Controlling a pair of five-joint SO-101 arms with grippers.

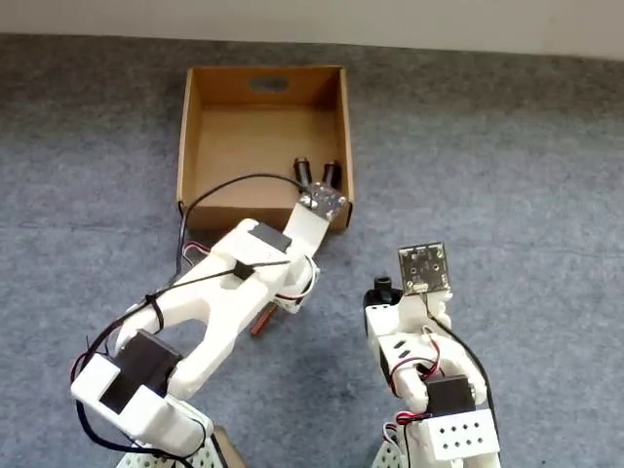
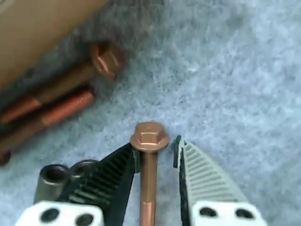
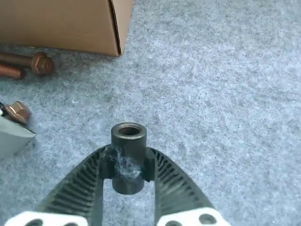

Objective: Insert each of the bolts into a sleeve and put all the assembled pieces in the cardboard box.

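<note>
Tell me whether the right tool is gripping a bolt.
No, the right tool is clamped on a dark sleeve, not a bolt.

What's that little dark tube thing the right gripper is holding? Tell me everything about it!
The sleeve is a short, dark tube that looks like metal. It has a round hole open at its end and pale scuffs on its side. The right gripper clamps it, with black ribbed fingers pressing on both sides and the open end pointing away from the gripper. Grey carpet lies behind it.
</note>
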